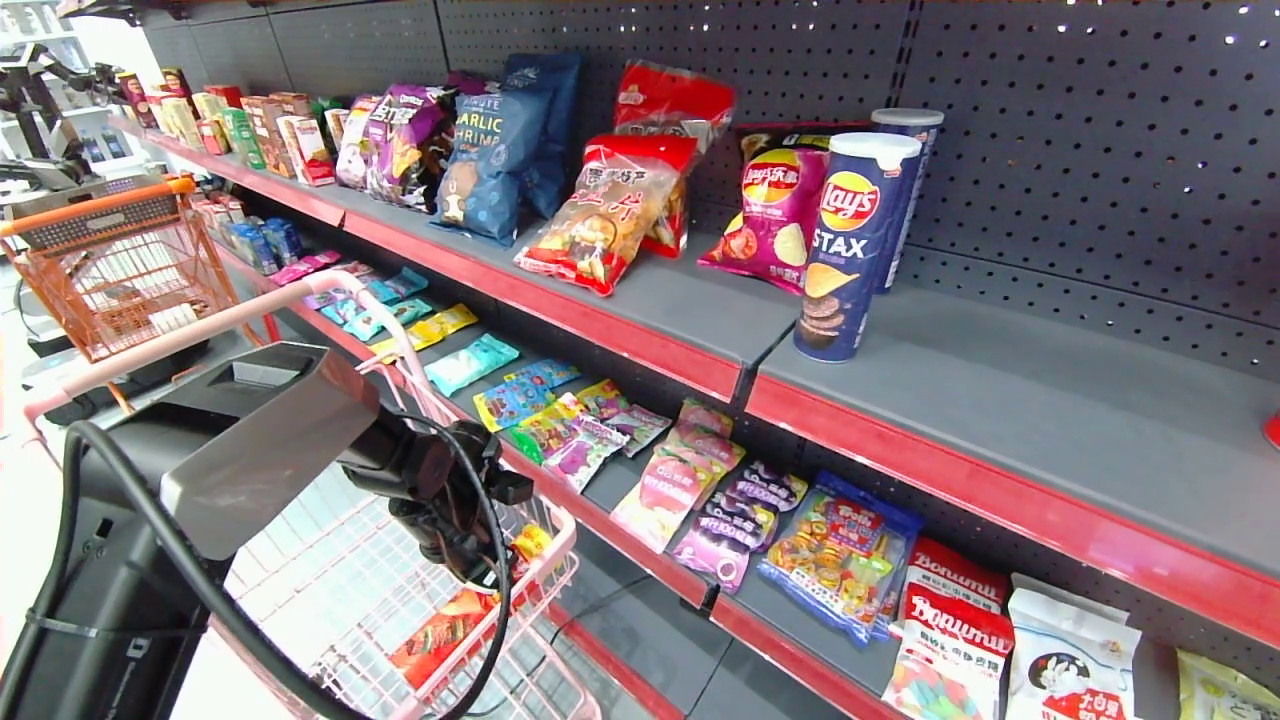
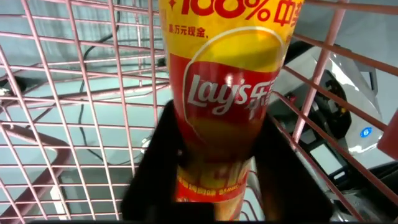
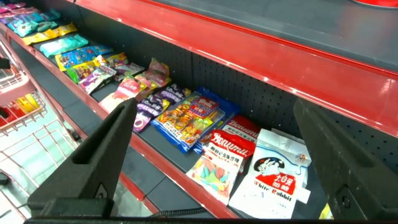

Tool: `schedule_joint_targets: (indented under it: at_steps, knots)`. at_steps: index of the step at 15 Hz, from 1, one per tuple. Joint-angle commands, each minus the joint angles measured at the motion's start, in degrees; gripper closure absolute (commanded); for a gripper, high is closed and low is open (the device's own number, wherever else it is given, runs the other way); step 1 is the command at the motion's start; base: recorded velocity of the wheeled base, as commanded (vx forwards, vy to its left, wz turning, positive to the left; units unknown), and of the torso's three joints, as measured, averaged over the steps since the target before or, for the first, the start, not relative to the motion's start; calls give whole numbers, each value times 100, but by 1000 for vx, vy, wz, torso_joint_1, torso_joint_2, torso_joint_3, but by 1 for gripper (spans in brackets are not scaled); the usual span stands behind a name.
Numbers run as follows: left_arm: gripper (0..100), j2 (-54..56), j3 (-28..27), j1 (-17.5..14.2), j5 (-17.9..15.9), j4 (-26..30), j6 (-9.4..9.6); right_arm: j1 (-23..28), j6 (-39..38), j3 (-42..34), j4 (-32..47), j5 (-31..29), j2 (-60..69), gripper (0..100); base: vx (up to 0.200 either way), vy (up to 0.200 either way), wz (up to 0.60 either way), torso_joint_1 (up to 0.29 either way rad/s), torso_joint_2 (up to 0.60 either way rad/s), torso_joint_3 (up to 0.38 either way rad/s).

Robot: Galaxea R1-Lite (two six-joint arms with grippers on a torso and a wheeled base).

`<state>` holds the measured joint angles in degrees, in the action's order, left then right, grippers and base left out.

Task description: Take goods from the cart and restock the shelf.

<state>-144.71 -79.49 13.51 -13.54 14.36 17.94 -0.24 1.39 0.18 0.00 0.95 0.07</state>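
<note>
2 claws in 2 different states. Left claw (image 2: 217, 127) clamped on a yellow-and-red chip can (image 2: 227, 81), black fingers (image 2: 163, 155) pressed to either side of its lower body. Can held down inside the pink wire cart (image 2: 74, 93), mesh behind and beside it. Seen from the head camera, a spot of the can's yellow just beside that claw, close inside the cart's rim. The can's red-orange other end showing below the claw.

Right claw (image 3: 214, 109) spread apart, nothing between its fingers, held in front of the lower shelf (image 1: 790, 655). Flat on that shelf, a row of sweet bags: a blue-edged bag of mixed candy (image 3: 186, 118), and a white bag (image 3: 273, 174) farther along.

On the upper shelf (image 1: 1000, 400), 2 blue chip tubes (image 1: 850, 240) upright, 1 right behind the other, near the joint in the red front edge. Magenta chip bag (image 1: 775, 210) leaning just beside them, more snack bags and boxes beyond. Orange cart (image 1: 110, 260) well apart, farther down the aisle.
</note>
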Motion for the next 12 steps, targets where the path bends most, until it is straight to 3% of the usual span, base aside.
schedule_joint_targets:
  at_steps: [1, 6, 9, 12]
  knots:
    - [100, -22, -13, -6, -43, 32, -10, -2, 2, -1, 0, 2, -7, 0, 0, 0, 0, 0, 0, 0]
    - [100, 260, 224, -6, -52, 5, 16, -2, 2, -1, 9, 10, -7, 0, 0, 0, 0, 0, 0, 0]
    - [100, 1094, 382, -120, -61, -3, -19, -2, -16, -1, 9, 10, -7, 0, 0, 0, 0, 0, 0, 0]
    - [100, 2589, 918, -340, -96, -39, -116, -2, -7, -1, 9, 10, -7, 0, 0, 0, 0, 0, 0, 0]
